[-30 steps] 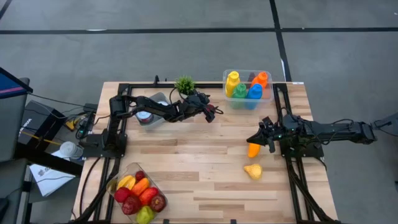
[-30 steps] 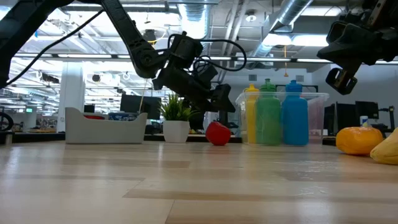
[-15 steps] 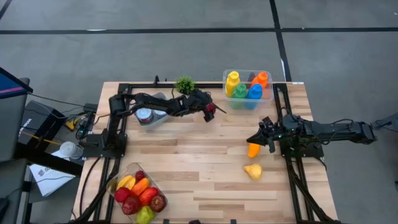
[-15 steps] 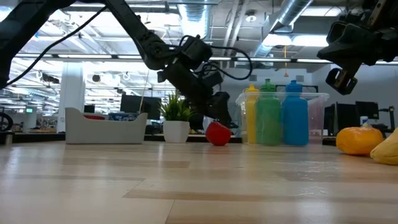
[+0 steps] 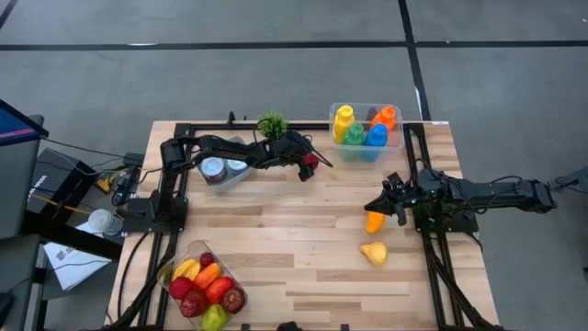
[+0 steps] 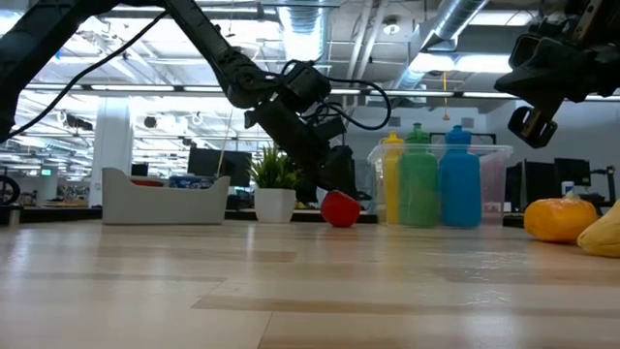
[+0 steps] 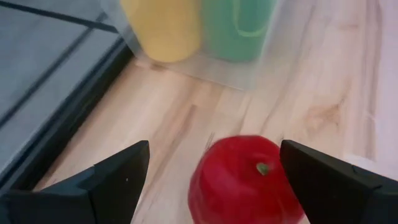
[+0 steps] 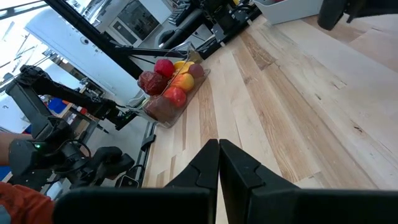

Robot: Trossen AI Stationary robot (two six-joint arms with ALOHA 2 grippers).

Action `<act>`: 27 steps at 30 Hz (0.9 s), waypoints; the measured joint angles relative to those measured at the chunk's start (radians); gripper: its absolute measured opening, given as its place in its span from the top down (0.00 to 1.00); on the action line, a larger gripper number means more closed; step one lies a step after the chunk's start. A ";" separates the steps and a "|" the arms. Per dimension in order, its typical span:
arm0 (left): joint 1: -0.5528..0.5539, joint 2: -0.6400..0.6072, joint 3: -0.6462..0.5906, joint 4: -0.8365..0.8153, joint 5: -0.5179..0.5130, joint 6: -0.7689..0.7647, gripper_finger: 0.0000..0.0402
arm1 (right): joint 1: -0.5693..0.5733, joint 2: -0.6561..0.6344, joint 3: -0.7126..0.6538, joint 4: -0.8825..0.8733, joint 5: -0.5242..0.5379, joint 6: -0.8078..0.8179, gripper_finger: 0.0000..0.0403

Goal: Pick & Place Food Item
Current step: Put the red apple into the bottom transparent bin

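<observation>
Basically, left gripper [image 7: 208, 180] is spread wide with the red apple [image 7: 247, 180] sitting between its fingers, not yet clamped; apple is round, stem up. It rests on the table [image 5: 276, 230] just beside the bottle bin [image 5: 366, 131], so little room on that side. Right gripper [image 5: 393, 204] hangs pinched closed, empty, near the orange fruit [image 5: 374, 222].

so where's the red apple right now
In the high view the red apple sits on the table's far half, just left of the clear bottle bin, between the open fingers of the left gripper.
</observation>
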 joint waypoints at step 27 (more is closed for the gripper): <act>0.075 0.006 0.096 -0.229 0.290 0.080 0.10 | 0.000 0.000 0.000 0.000 0.000 0.000 0.99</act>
